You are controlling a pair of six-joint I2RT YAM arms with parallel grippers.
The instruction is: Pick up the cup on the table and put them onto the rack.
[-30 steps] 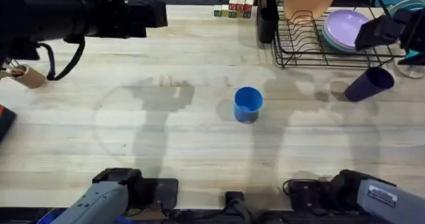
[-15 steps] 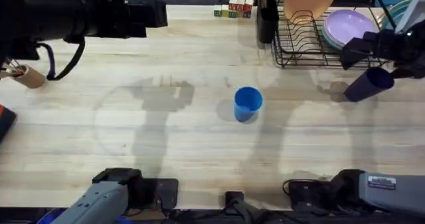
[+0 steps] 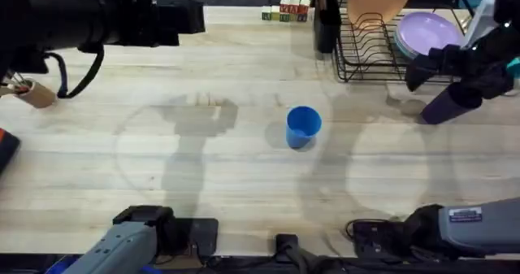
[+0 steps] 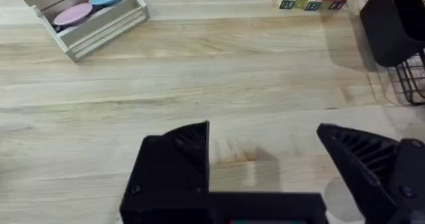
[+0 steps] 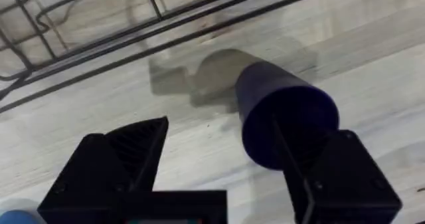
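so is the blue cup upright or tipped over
Upright. In the overhead view the blue cup stands on the table with its round open mouth facing up, alone near the middle, neither gripper touching it.

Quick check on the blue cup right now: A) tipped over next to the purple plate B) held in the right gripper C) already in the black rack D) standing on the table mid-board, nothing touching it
D: the blue cup stands open end up on the table, apart from both grippers; the right gripper is over by the purple cup, near the rack.
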